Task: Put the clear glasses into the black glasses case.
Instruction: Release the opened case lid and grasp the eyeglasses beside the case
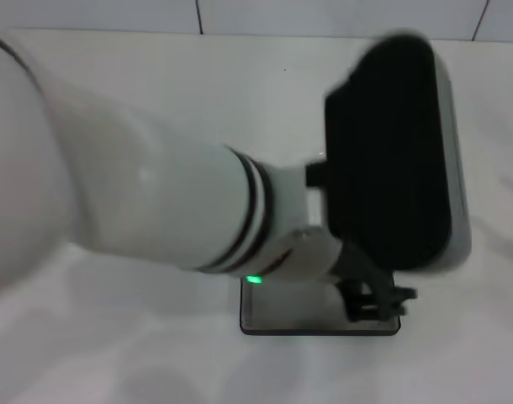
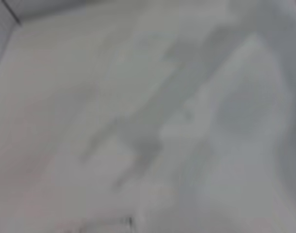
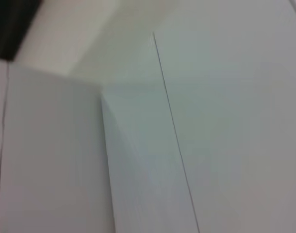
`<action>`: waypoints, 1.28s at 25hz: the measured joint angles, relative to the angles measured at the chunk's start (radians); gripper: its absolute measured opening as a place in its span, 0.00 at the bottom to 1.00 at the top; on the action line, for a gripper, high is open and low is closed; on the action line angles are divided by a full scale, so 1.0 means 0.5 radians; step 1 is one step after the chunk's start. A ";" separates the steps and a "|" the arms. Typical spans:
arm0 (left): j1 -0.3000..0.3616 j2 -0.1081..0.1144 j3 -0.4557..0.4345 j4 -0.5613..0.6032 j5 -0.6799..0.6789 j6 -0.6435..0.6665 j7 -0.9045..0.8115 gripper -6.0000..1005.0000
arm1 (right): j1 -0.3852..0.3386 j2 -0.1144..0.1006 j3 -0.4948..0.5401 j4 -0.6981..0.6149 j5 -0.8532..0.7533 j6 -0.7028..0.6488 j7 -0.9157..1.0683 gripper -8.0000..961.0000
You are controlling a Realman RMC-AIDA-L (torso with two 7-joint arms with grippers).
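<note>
The black glasses case (image 1: pixel 391 151) stands open in the middle of the white table in the head view. Its dark lid is raised and its shallow grey-lined base (image 1: pixel 290 316) lies flat in front. My left arm reaches across from the left, and its dark gripper (image 1: pixel 378 299) hangs just over the right part of the base. A bit of the clear glasses shows at the bottom edge of the left wrist view. The left wrist view otherwise gives only a blurred white surface with grey shadows. My right gripper is out of view.
The white table (image 1: pixel 139 353) spreads around the case, with a tiled white wall (image 1: pixel 324 15) behind it. The right wrist view shows white panels (image 3: pixel 225 121) with thin seams and a dark corner (image 3: pixel 9 24).
</note>
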 joint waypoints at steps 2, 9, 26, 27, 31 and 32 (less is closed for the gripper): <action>0.025 0.000 -0.108 0.040 -0.122 0.000 0.028 0.50 | 0.014 0.019 -0.005 -0.275 -0.187 0.157 0.256 0.91; 0.214 0.002 -0.700 0.061 -0.768 -0.014 0.372 0.49 | 0.086 0.019 -0.096 -0.871 -0.668 0.403 0.828 0.87; 0.382 0.009 -2.190 -0.894 -2.348 0.640 1.157 0.49 | 0.858 -0.052 -0.826 -1.669 -2.328 0.607 2.336 0.83; 0.377 0.009 -2.197 -0.983 -2.377 0.642 1.221 0.49 | 0.910 -0.047 -0.839 -1.611 -2.377 0.620 2.345 0.83; 0.401 0.018 -2.243 -1.072 -2.365 0.645 1.302 0.49 | 1.183 -0.039 -0.840 -1.225 -2.576 0.665 2.369 0.83; 0.422 0.021 -2.257 -1.073 -2.357 0.646 1.304 0.49 | 1.236 -0.035 -0.850 -1.142 -2.600 0.693 2.370 0.83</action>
